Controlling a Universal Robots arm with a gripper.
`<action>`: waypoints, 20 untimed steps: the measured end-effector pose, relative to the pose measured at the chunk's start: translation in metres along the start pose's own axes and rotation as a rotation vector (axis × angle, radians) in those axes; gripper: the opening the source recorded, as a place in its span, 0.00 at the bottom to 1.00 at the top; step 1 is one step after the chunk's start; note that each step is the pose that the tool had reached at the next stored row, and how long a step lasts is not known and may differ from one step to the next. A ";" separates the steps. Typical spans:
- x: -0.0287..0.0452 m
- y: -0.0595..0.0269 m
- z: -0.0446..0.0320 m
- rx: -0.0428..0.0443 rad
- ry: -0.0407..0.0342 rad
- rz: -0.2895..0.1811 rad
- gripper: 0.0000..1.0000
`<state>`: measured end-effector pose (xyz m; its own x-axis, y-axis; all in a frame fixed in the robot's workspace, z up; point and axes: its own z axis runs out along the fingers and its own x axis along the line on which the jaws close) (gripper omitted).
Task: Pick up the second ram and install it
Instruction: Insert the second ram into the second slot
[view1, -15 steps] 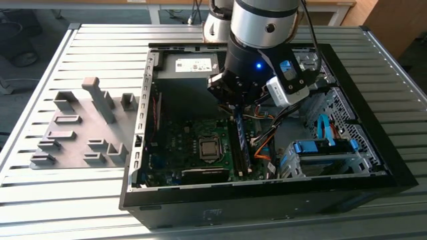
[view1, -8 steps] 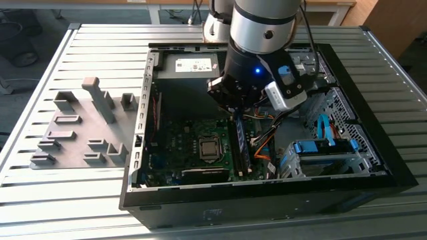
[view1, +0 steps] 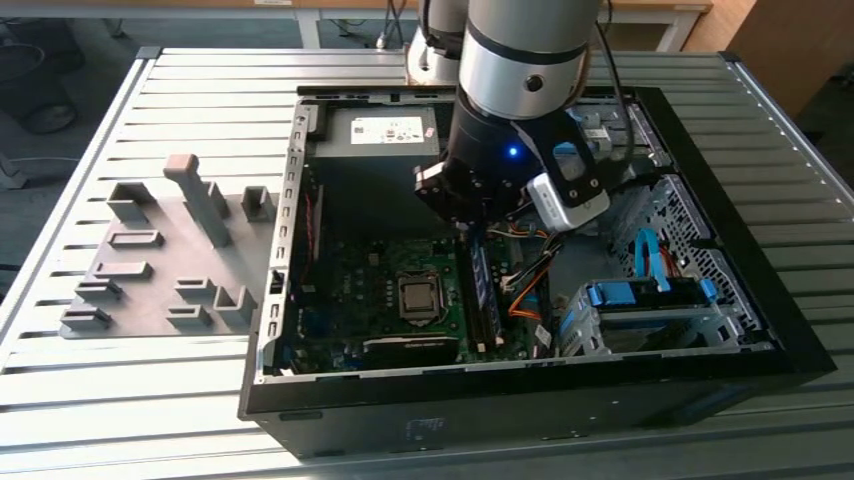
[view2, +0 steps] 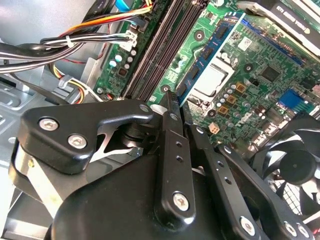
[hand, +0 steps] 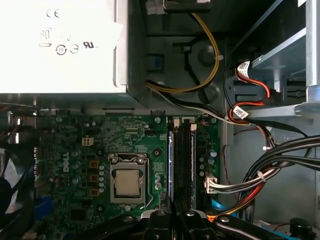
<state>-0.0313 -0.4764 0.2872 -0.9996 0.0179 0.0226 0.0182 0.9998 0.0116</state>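
Jaws of gripper (view1: 466, 228) look closed on the 12 o'clock end of the second ram (view1: 485, 295), which stands edge-up on the mobo (view1: 380, 300), long axis 12–6 in exterior view, running to 6 from tips.

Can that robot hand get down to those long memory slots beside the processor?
Probably yes. The hand hangs right over the memory slots inside the open case, with the cables lying off to one side.
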 end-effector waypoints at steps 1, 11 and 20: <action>0.0000 0.0000 0.0013 0.0000 0.0000 0.000 0.14; -0.0003 -0.0002 0.0137 0.0000 0.0000 0.000 0.14; -0.0006 -0.0009 0.0248 -0.0001 0.0000 0.000 0.14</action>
<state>-0.0313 -0.4770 0.2624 -0.9996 0.0182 0.0226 0.0184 0.9998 0.0116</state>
